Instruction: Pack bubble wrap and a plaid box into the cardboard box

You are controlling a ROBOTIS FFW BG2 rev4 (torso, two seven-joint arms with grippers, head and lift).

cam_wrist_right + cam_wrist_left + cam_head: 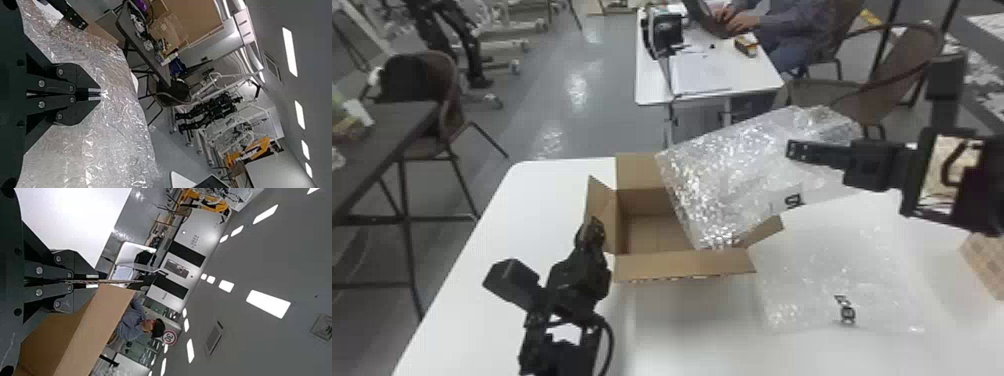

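The right gripper point(791, 150) pinches a sheet of bubble wrap point(727, 175) slanting over the open cardboard box point(652, 230) on a white table point(532, 195), as the left gripper point(596, 224) clamps a side flap point(602, 200). A second sheet point(832, 280) lies just beside the box; the plaid box point(984, 262) sits at the head view's right edge.

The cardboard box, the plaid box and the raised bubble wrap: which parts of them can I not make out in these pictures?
- Right part of the cardboard box's inside: head view, hidden by the raised bubble wrap.
- Plaid box: head view, cut off by the picture's edge, partly behind the right arm.
- Rest of the raised wrap: right wrist view, cut off by the edge.
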